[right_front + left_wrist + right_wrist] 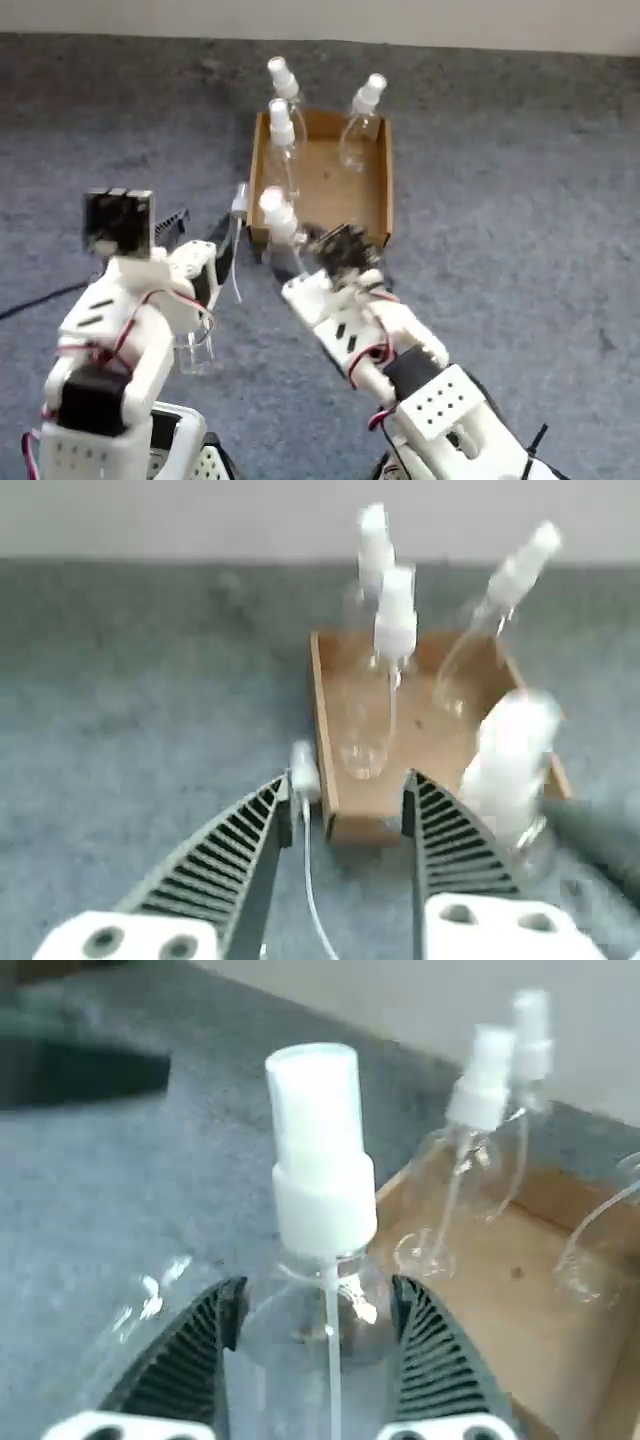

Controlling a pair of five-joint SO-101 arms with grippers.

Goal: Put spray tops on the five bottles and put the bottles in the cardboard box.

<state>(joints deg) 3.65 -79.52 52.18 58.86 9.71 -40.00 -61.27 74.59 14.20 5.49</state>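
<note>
Grey carpet (500,150); clear bottle (300,1335); cardboard box (325,195)

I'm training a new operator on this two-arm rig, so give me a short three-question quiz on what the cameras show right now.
1. How many capped bottles stand in the cardboard box?
2. True or false: the left gripper is shut on the loose spray top.
3. What does the right gripper hold? A) a bottle without a top B) a bottle with a spray top C) nothing

Key
1. Three.
2. False: it is open, and the top lies on the carpet beside the box.
3. B.
</note>
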